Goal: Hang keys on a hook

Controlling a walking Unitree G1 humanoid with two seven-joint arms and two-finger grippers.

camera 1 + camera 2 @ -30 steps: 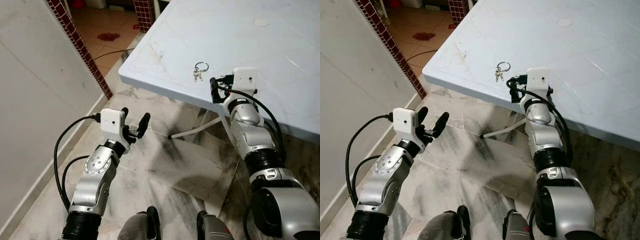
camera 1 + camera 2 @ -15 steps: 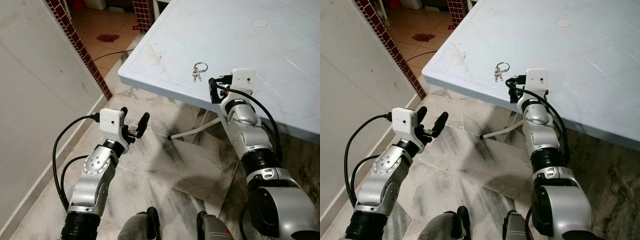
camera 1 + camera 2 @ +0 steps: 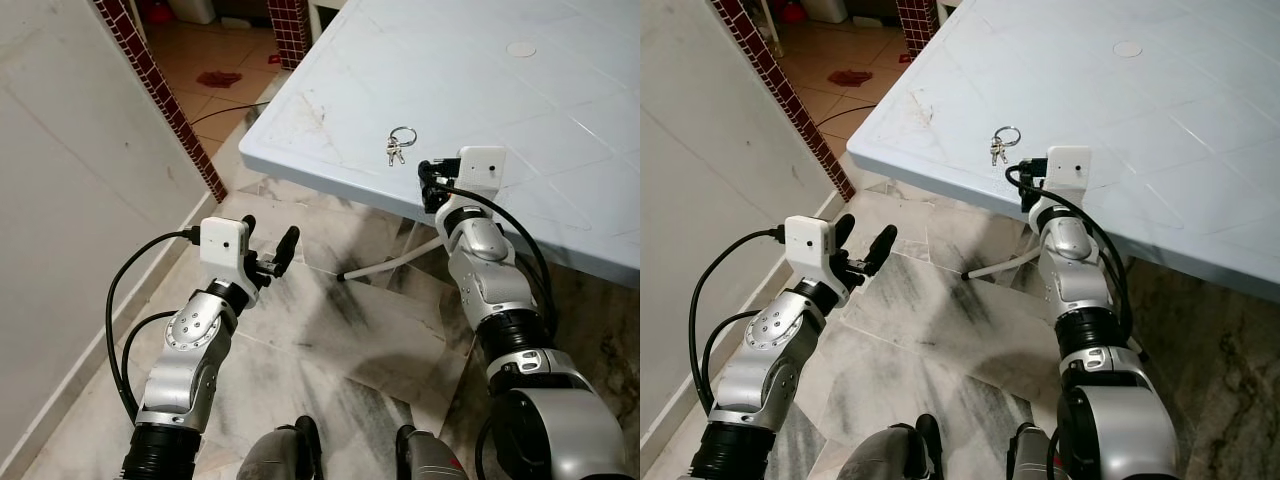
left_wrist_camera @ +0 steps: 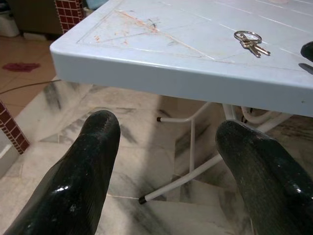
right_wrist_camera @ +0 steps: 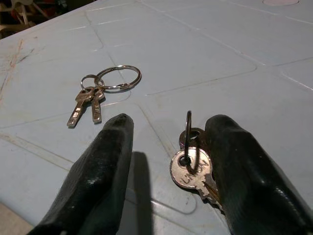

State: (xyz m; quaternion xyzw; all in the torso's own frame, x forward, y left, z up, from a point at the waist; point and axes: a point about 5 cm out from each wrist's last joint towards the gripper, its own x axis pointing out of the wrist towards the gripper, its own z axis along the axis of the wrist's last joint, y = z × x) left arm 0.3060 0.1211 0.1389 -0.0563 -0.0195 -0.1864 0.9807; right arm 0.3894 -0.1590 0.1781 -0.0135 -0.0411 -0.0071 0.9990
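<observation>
The right gripper (image 5: 161, 161) has slid leftward along the near edge of the pale blue table (image 3: 560, 90) over the last second, and it now sits just beside the keys (image 3: 397, 148), which lie flat on the tabletop with their big ring (image 5: 119, 77) resting against two small keys. That puts it in reach for a pickup, so I judge the task to be at the approach stage (nothing is lifted yet, and no hook shows in these pictures).

The right wrist view adds what the head views miss: the two black fingers stand apart, and a second, round-headed key (image 5: 191, 169) on its own small ring lies between them, close against one finger (image 5: 239, 161). Whether that finger touches it I cannot tell.

The left gripper (image 3: 268, 245) is held beside the table at about table-top height, its fingers spread; its wrist camera looks at the table edge and the white table legs (image 4: 193, 161).
</observation>
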